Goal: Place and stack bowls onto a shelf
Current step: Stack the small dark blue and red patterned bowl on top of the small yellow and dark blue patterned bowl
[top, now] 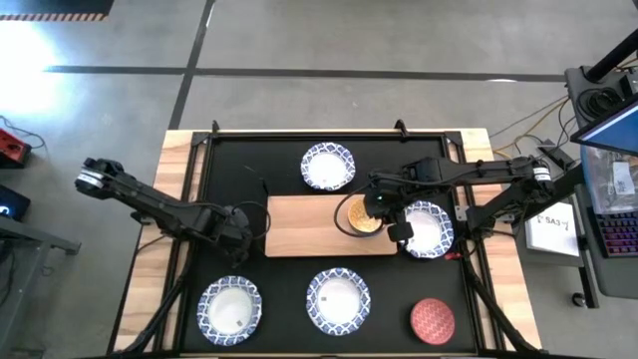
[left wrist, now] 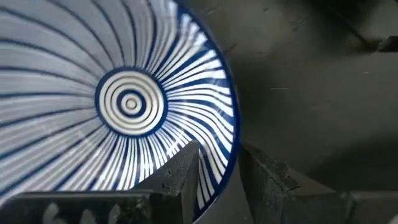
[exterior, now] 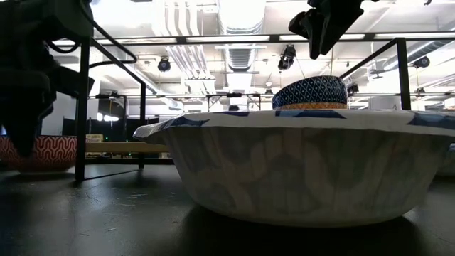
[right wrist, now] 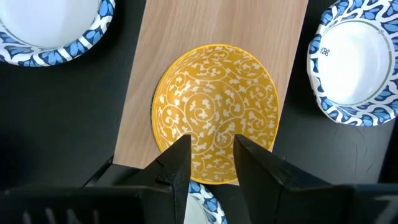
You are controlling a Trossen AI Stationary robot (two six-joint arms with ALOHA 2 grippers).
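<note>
The shelf (top: 309, 229) is a light wooden board at the table's middle. The orange bowl (top: 364, 215) stands on its right end, yellow with white scrolls inside (right wrist: 214, 112). My right gripper (right wrist: 211, 152) hovers open above that bowl's rim and touches nothing. In the low view it (exterior: 323, 28) hangs clear above a blue-patterned bowl side (exterior: 309, 91). My left gripper (left wrist: 221, 174) is just off the shelf's left end (top: 241, 234), shut on a blue-and-white striped bowl (left wrist: 130, 102). In the high view the gripper hides that bowl. My left gripper holds the striped bowl by its rim (left wrist: 225, 163). One finger (left wrist: 183, 177) is inside the bowl and the other (left wrist: 267, 180) outside, coming from above. Whether the bowl's foot is on the table stays hidden.
Several wide blue-and-white bowls with white centres sit around the shelf: far (top: 327, 167), right (top: 429, 229), near left (top: 229, 309) and near middle (top: 337, 299). A speckled red bowl (top: 432, 319) stands near right. Thin black frame rods (exterior: 82, 107) rise beside the board.
</note>
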